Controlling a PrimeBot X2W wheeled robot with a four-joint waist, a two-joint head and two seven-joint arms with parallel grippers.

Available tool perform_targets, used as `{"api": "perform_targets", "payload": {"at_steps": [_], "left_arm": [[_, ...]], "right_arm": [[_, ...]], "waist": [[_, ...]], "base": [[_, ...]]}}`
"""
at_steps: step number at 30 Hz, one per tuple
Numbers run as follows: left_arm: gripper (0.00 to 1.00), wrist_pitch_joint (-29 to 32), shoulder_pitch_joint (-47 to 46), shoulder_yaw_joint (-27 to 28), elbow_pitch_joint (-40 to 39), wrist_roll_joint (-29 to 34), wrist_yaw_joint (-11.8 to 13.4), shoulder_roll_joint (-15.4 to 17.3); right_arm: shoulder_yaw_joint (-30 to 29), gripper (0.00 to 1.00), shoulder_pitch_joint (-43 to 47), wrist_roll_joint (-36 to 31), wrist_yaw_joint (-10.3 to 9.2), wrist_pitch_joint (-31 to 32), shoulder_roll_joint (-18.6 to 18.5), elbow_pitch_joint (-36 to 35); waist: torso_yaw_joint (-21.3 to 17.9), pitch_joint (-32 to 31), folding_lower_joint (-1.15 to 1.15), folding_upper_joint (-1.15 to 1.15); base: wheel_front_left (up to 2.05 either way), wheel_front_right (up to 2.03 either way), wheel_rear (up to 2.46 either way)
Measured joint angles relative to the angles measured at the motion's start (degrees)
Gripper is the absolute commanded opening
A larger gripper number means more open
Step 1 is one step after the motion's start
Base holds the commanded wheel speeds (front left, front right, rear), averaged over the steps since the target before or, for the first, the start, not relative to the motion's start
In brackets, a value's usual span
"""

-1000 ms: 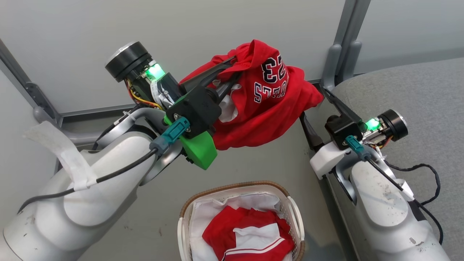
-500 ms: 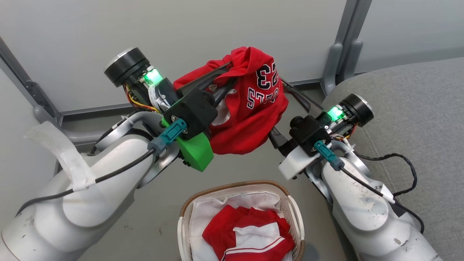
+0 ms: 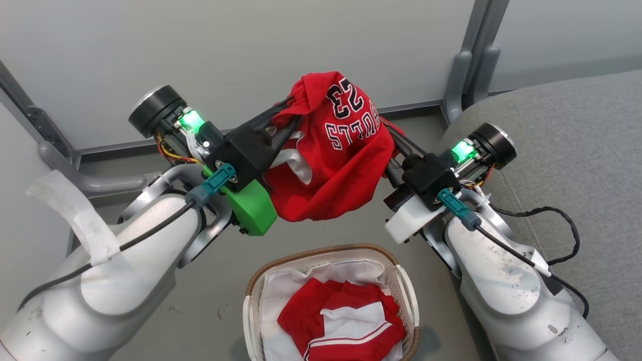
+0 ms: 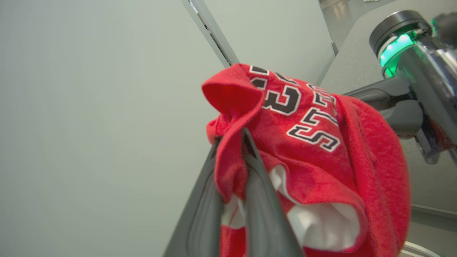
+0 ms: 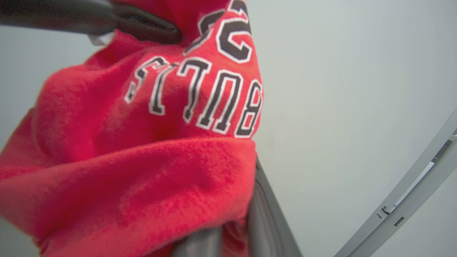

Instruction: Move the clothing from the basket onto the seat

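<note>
The basket (image 3: 321, 250) held a red, white-trimmed garment (image 3: 341, 321) on its white liner (image 3: 281, 296). Both arms were raised above it. The left claw (image 3: 288, 108) was clamped tight on the jersey (image 3: 346, 150). The right claw (image 3: 388, 133) was buried in the jersey's opposite side, its grip closed. The seat (image 3: 577, 130) lay to the right.

Red jersey (image 5: 135, 167) — bunched, upside down.

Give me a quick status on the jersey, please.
Grippers: left gripper and right gripper both shut on jersey. Jersey in the air, out of basket; another red garment inside. In the way: right arm, between jersey and seat.
</note>
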Motion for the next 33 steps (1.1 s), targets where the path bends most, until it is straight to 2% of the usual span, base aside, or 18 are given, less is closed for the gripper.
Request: {"api": "perform_targets", "payload": {"at_steps": [1, 2, 3, 4, 5, 17, 25, 33], "left_arm": [[0.17, -0.3, 0.4, 0.2, 0.3, -0.4, 0.3, 0.0], [0.37, -0.6, 0.8, 0.4, 0.5, -0.6, 0.5, 0.0], [0.49, -1.0, 1.4, 0.4, 0.8, -0.9, 0.7, 0.0], [0.97, -1.5, 2.1, 0.5, 1.1, -1.2, 1.0, 0.0], [1.0, -2.0, 2.9, 0.5, 1.4, -1.6, 1.3, -0.1], [1.0, -10.2, 12.3, 2.0, 6.4, -5.5, 6.4, -3.7], [1.0, -13.0, 18.0, 3.7, 10.8, -8.1, 7.5, -6.9], [1.0, -13.3, 21.8, 6.7, 11.3, -7.4, 7.4, -9.9]], "right_arm": [[-0.5, 0.0, 0.0, 0.0, 0.0, 0.0, 0.0, 0.0], [-1.0, 0.0, 0.1, 0.1, 0.0, 0.0, 0.0, 0.0], [-1.6, 0.0, 0.3, 0.1, 0.0, 0.0, 0.0, 0.0], [-2.1, 0.0, 0.4, 0.1, 0.0, 0.0, 0.0, 0.0], [-2.7, 0.0, 0.6, 0.3, 0.0, 0.0, 0.0, 0.0], [-9.6, 0.0, 3.7, 2.1, 0.0, 0.0, 0.1, 0.1], [-14.9, 0.0, 6.7, 3.8, 0.0, 0.0, 0.1, 0.5], [-17.5, 0.0, 9.1, 4.5, 0.0, 0.0, 0.1, 0.5]], "waist": [[-0.1, 0.1, 0.0, 0.0], [-0.1, 0.2, 0.0, 0.0], [-0.2, 0.4, 0.0, 0.0], [-0.3, 0.5, 0.0, 0.0], [-0.3, 0.7, 0.0, 0.0], [-0.4, 2.0, 0.0, 0.0], [-0.1, 2.2, 0.0, 0.0], [-0.4, 2.7, 0.0, 0.0]], "base": [[0.0, 0.0, 0.0], [0.0, 0.0, 0.0], [0.0, 0.0, 0.0], [0.0, 0.0, 0.0], [0.0, 0.0, 0.0], [0.0, 0.0, 0.0], [0.0, 0.0, 0.0], [0.0, 0.0, 0.0]]}}
